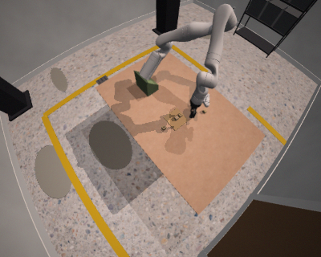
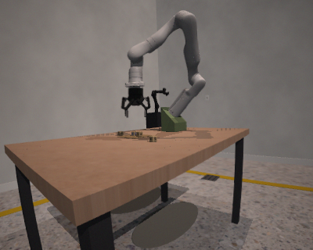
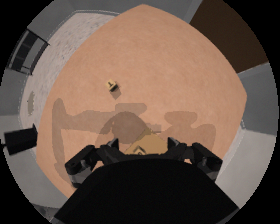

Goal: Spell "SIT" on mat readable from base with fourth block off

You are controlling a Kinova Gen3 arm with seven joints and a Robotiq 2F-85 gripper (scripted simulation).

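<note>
A small tan mat [image 1: 174, 120] lies near the middle of the table. Two small blocks [image 1: 176, 117] sit close together on it, and a third block [image 1: 164, 128] sits off its near-left edge. A fourth block [image 1: 205, 112] lies on the bare table to the right; it also shows in the wrist view [image 3: 113, 85] and in the side view [image 2: 152, 139]. The letters are too small to read. My gripper [image 1: 193, 112] [image 2: 135, 112] is open and empty. It hangs well above the table, between the mat's right edge [image 3: 146, 145] and the lone block.
The green robot base [image 1: 146, 82] stands at the table's far left side. A black shelf [image 1: 277, 20] and black posts [image 1: 166, 14] stand on the floor away from the table.
</note>
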